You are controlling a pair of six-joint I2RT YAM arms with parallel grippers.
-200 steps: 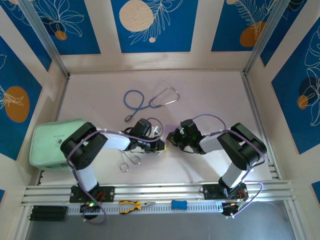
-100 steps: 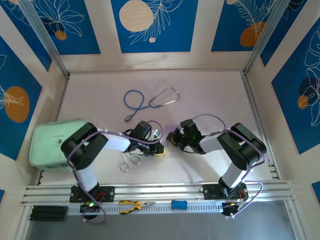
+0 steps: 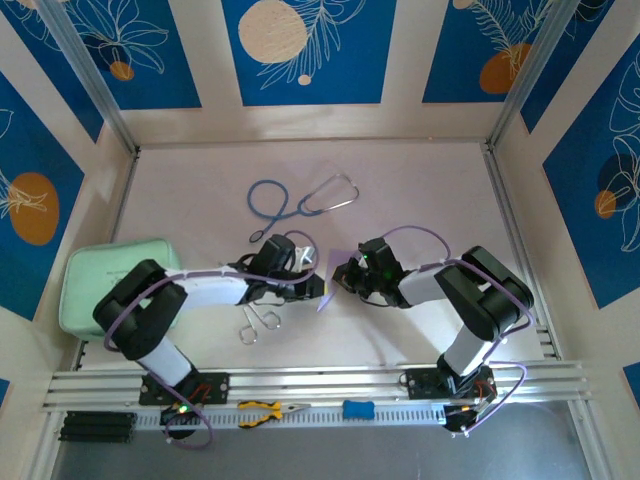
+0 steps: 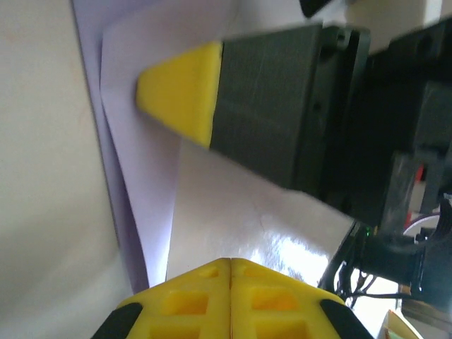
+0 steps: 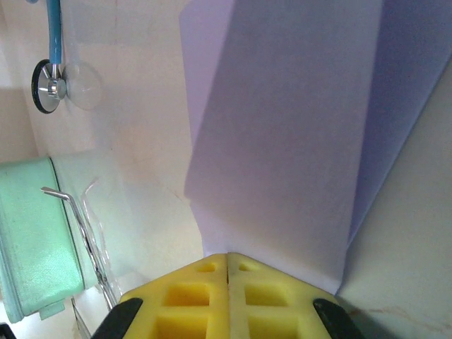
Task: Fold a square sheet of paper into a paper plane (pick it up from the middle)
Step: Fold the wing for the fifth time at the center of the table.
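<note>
The square sheet of paper (image 3: 333, 268) is pale lilac and folded into overlapping layers. It stands tilted off the table between both grippers. My left gripper (image 3: 318, 288) is shut on its left edge, and in the left wrist view the closed yellow jaws (image 4: 230, 260) meet the paper (image 4: 134, 176). My right gripper (image 3: 345, 276) is shut on the opposite edge. In the right wrist view the sheet (image 5: 282, 141) fans out from the closed jaws (image 5: 227, 254). One of the right gripper's fingers (image 4: 176, 88) lies across the paper. A paper plane is out of view.
A blue stethoscope (image 3: 300, 200) lies behind the grippers. A mint-green pouch (image 3: 100, 280) sits at the left wall, with metal forceps (image 3: 258, 320) just right of it. Pliers (image 3: 265, 410) and a blue item (image 3: 358, 408) rest on the front rail.
My left arm has stretched out, its elbow dropping down and to the left. More of the lilac sheet shows between the grippers. The right arm has stayed put.
</note>
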